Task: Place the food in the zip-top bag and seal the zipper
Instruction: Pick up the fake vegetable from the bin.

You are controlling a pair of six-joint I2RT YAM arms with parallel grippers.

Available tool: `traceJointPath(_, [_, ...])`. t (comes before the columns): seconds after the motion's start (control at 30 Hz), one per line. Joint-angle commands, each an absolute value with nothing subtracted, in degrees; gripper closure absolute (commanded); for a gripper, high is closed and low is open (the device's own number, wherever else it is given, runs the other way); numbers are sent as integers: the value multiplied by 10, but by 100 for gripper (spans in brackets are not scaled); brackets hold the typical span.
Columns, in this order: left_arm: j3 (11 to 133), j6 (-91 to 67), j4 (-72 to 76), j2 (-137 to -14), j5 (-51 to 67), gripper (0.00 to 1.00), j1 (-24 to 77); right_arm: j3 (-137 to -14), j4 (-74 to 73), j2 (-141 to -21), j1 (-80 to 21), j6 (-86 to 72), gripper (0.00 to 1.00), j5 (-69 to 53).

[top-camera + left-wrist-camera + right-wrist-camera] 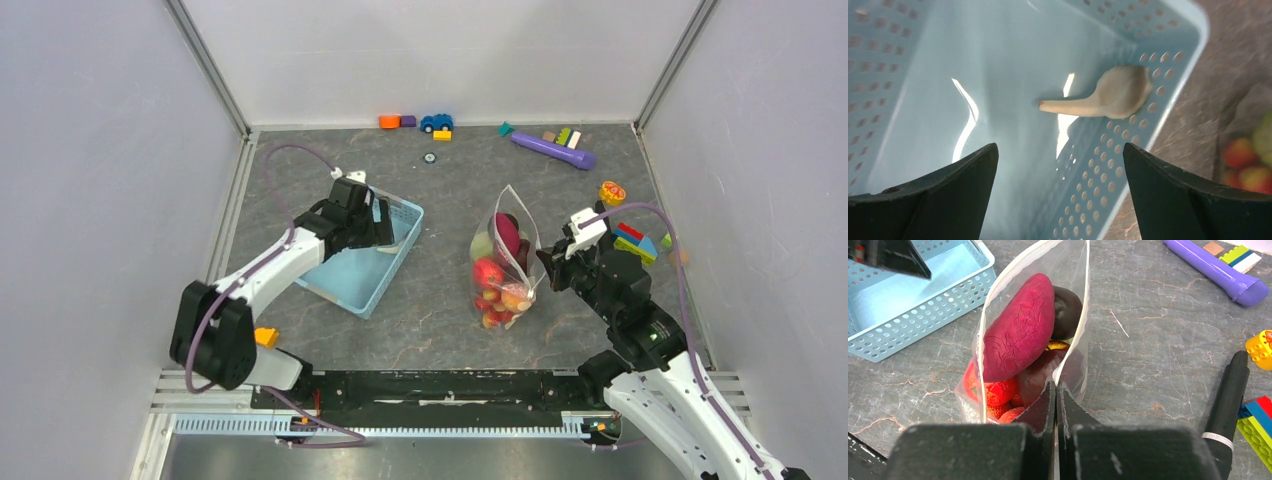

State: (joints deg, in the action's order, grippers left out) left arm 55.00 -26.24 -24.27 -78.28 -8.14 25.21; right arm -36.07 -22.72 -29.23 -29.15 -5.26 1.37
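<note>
Light-blue basket (pixel 380 270), left: my L claw (pixel 1059 150) hangs spread above it; beige stemmed piece (pixel 1108 95) lies ahead-right, prob. next pick, long axis parallel to finger-to-finger line, bulb against perforated wall, little room there; centre: zip-top bag (pixel 512 218) upright, mouth open, food (pixel 1018 330) inside; right: R claw (pixel 1056 390) pressed together, pinching bag's rim.

Zip-top bag (pixel 1074 285) partly behind right hand (pixel 1055 388)
</note>
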Motion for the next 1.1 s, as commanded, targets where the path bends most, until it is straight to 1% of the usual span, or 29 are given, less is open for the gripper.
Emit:
traceJointPath(0.0, [588, -197, -231, -851, 37, 0, 237, -374, -209, -280, -293, -53, 100, 9])
traceJointPath(0.13, [618, -184, -217, -911, 63, 0, 235, -374, -213, -270, -293, -53, 100, 13])
traceJointPath(0.27, [643, -171, -217, -954, 65, 0, 234, -378, -222, -264, -292, -52, 100, 19])
traceJointPath(0.5, [671, -151, -243, -1021, 42, 6, 235, -381, -226, -263, -293, -51, 100, 25])
traceJointPath(0.7, [682, -149, -260, -1053, 9, 9, 235, -386, -226, -272, -293, -53, 100, 23])
traceJointPath(0.87, [701, -168, -293, -1077, -46, 14, 235, -387, -225, -273, -293, -54, 100, 23])
traceJointPath(1.07, [706, -186, -305, -1088, -75, 28, 235, -387, -226, -273, -293, -55, 100, 25])
